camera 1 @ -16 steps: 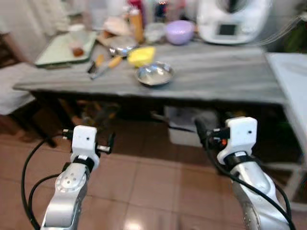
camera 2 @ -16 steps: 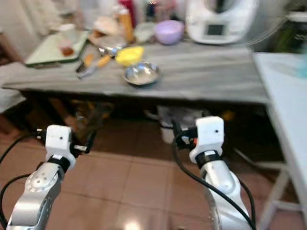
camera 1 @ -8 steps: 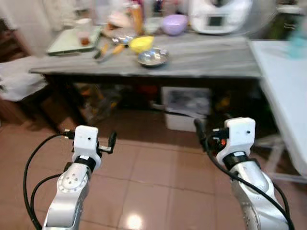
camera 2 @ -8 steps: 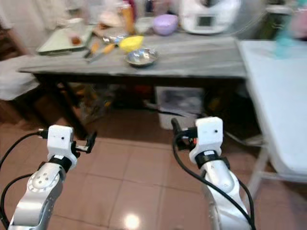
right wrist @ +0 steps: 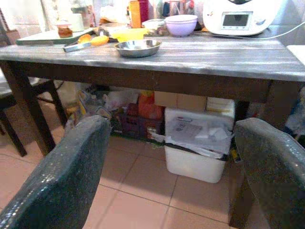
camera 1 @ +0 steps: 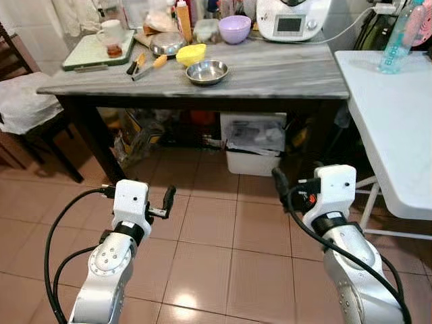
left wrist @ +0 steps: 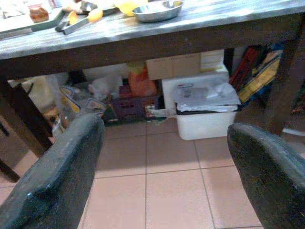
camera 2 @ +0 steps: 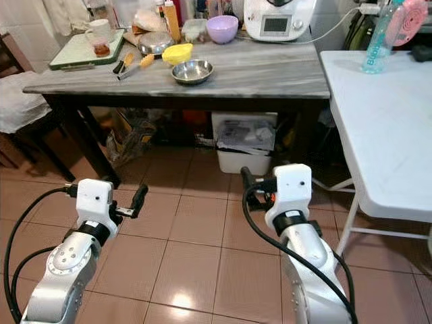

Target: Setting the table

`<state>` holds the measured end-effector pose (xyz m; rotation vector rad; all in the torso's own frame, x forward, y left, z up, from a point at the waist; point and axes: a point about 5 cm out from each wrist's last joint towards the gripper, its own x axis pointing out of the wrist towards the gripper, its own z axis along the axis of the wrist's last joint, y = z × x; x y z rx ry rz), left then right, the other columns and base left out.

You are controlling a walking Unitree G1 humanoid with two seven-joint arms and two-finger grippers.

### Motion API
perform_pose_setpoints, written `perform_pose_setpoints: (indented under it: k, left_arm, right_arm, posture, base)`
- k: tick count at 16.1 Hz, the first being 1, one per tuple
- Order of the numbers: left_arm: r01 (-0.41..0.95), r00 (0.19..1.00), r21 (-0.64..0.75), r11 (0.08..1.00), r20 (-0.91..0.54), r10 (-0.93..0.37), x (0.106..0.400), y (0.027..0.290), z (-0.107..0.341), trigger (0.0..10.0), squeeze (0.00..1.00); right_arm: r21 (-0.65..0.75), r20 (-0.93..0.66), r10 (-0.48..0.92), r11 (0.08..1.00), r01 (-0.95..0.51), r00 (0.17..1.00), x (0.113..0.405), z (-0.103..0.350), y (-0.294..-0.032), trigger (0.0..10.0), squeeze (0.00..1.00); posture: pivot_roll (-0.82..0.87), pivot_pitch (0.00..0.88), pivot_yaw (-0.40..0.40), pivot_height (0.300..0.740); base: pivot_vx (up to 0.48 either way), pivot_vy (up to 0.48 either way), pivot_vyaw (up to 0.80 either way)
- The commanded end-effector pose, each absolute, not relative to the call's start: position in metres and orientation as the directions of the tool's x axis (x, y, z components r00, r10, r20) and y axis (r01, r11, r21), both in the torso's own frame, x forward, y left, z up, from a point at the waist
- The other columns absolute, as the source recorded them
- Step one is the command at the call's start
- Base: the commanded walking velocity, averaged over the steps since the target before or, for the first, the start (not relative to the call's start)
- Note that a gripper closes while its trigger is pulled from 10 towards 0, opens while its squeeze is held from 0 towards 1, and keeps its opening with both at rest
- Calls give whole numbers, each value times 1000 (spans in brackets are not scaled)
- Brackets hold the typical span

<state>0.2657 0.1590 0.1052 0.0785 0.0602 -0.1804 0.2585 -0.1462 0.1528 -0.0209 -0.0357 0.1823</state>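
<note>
A steel bowl is seen on the grey table, beside a yellow bowl, with a purple bowl and a white appliance further back. All lie well ahead of the fingers. The left gripper and the right gripper are held over the tiled floor, fingers spread apart and nothing between them. A white bin under the table is framed between the right fingers.

A white storage bin stuffed with papers is seen on the tiled floor under the table. A blue water bottle stands on the white folding table.
</note>
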Motion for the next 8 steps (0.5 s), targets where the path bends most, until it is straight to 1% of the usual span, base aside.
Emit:
perform_pose_setpoints:
  k: [1, 2, 6, 8]
  left_arm:
    - [179, 983, 77, 981, -60, -175, 267, 163, 107, 10000, 0]
    - [180, 983, 76, 981, -59, -175, 268, 163, 108, 10000, 0]
    - [197, 979, 70, 978, -58, -194, 268, 161, 108, 10000, 0]
    - [201, 978, 70, 977, -60, -197, 269, 160, 107, 10000, 0]
  right_arm:
    - [-9, 39, 195, 981, -195, 980, 260, 154, -144, 10000, 0]
    - [-14, 45, 193, 981, -193, 980, 260, 155, -144, 10000, 0]
    - [-76, 37, 146, 987, -142, 989, 263, 155, -147, 10000, 0]
    - [-75, 34, 120, 990, -117, 992, 265, 154, -150, 10000, 0]
  posture:
    - [-49, 74, 81, 740]
    - [-49, 74, 81, 740]
    - [-54, 73, 90, 740]
    - [-57, 75, 92, 740]
  base:
    - [0, 0, 0]
    - [0, 0, 0]
    - [0, -290, 0]
    - [0, -300, 0]
